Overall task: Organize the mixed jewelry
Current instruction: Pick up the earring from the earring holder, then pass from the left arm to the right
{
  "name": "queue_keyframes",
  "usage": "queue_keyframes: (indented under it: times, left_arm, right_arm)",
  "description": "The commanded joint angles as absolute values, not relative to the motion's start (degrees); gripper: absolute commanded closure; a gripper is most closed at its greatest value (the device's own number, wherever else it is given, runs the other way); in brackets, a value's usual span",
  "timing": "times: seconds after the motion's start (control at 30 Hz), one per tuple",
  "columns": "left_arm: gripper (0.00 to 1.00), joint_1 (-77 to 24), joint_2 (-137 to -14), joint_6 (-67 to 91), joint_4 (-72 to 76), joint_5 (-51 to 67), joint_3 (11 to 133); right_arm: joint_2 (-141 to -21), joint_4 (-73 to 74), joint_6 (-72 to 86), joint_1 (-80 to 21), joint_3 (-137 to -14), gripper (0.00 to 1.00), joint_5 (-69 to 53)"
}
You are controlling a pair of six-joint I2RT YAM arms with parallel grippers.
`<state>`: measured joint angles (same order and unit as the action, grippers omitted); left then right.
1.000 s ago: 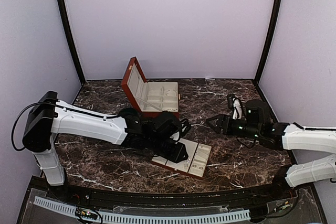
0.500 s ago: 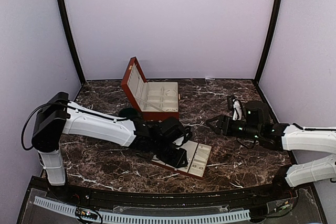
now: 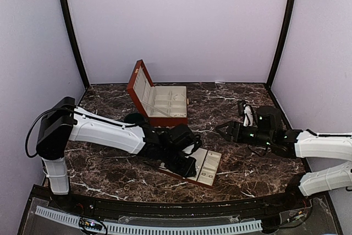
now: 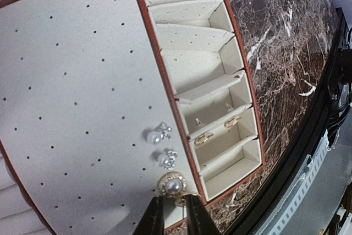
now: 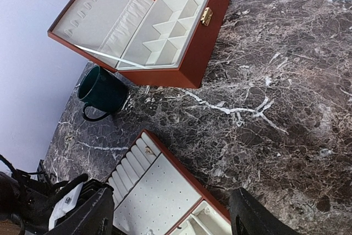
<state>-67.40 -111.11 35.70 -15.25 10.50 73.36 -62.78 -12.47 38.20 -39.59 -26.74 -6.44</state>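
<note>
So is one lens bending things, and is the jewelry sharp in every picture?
Left wrist view: the tray has bowed edges, likely a wide lens; the pearl studs are sharp, while the left gripper is dark and slightly soft. Right wrist view: tilted, with the box crisp. Top view: even light, faint shadows, but everything on the tray is too small to make out.

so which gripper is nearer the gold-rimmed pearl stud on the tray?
Left. The left gripper has its tips right at the pearl stud, at the edge of the tray's perforated panel. The right gripper hangs open over the marble table, apart from the tray.
</note>
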Motion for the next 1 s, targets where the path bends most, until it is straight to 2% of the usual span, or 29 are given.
queue_keyframes:
  times: [0.0,0.23,0.57,0.83,0.97]
  left_arm:
    - [0.86,-67.5,-110.9,36.2,-17.2,11.1,74.8]
    - [1.0,-67.5,-110.8,36.3,-17.1,12.0,74.7]
    - [1.0,-67.0,-102.0,37.1,-8.9,6.9,68.9]
    - [1.0,-64.8,-91.6,30.7,14.8,-3.9,59.2]
    - [1.0,-64.8,-88.2,23.1,27.1,-7.6,55.2]
  right_arm:
    - [-63.1,-15.3,38.0,-39.3,-26.0,0.28,-6.6]
    - [-63.5,-15.6,38.1,-39.3,-26.0,0.28,-6.6]
    - [-60.7,-17.1,38.9,-39.3,-26.6,0.25,-10.1]
    - [-60.6,-28.5,47.5,-39.3,-26.4,0.14,-20.8]
    - [-63.0,-37.1,53.8,-39.9,-26.7,0.15,-27.0]
